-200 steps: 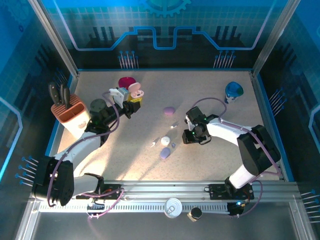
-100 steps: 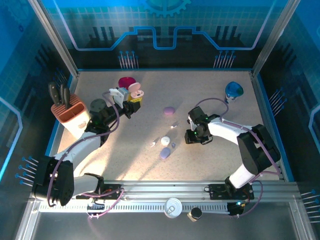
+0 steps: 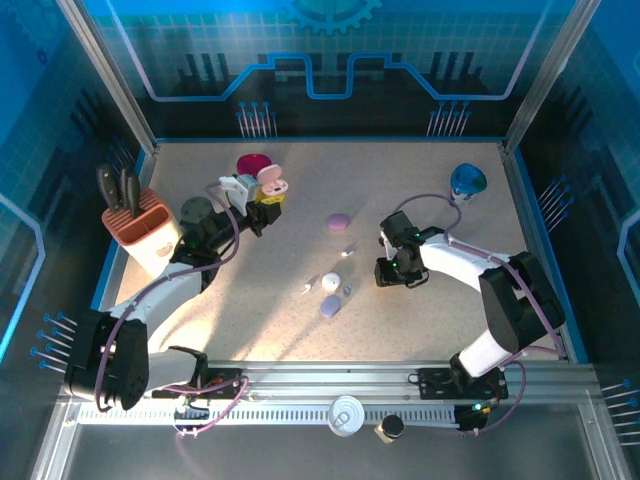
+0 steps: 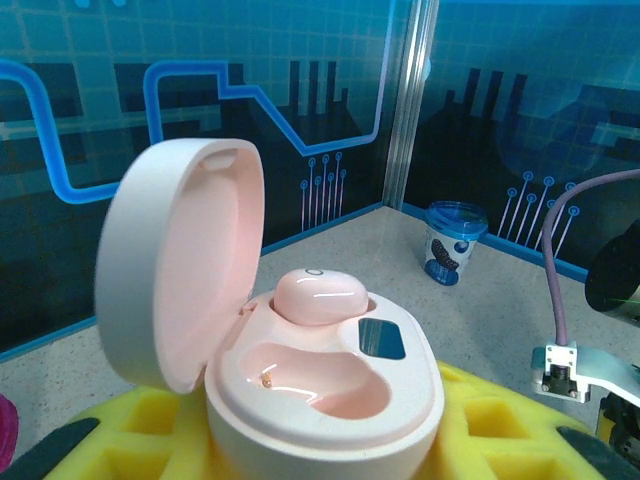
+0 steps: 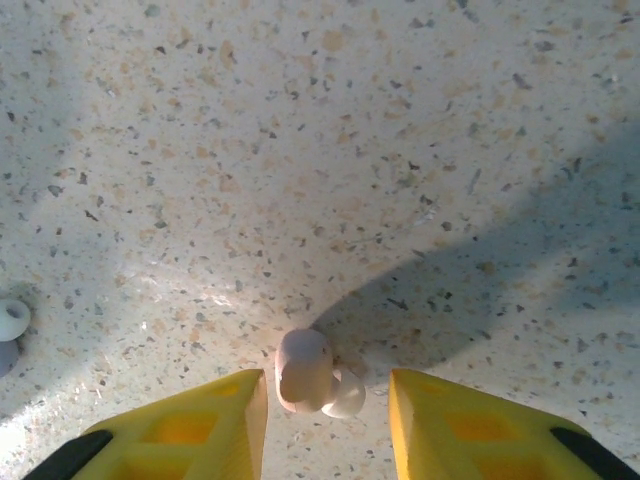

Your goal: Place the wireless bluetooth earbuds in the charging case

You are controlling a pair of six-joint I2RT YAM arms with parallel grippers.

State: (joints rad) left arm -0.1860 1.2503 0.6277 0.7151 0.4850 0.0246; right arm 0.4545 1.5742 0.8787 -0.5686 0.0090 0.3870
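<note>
The left gripper (image 3: 266,197) is clenched on the pink charging case (image 4: 330,435). Its yellow fingers (image 4: 480,425) press both flanks of the shell, and the lid (image 4: 180,270) is hinged back and upright. Inside, a pink earbud (image 4: 320,295) sits in the far pocket, while the near pocket (image 4: 320,385) is bare.

Right of the case and nearer the arms' bases, the right gripper (image 5: 326,392) points down at the table (image 3: 430,180) with its jaws released. The two yellow tips stand apart, and a second earbud (image 5: 303,368), pinkish with a white end, lies on the speckled top between them. It is almost touching the tip on the view's left, with a clear gap to the other. Ahead of the tips the tabletop is bare, and a small white piece (image 5: 10,318) pokes in at the left edge.

Between the case and the right gripper lie a lilac oval shell (image 3: 338,221), a tiny piece (image 3: 347,250), a white round piece (image 3: 330,283), a second lilac oval (image 3: 329,306) and some specks (image 3: 306,288). Far right of the case a blue cup (image 3: 466,181) stands close to the table's right rim, with open surface between them. Left of the case a knife block (image 3: 140,225) stands by the left rim. A magenta disc (image 3: 253,163) lies just behind the case, toward the far edge
</note>
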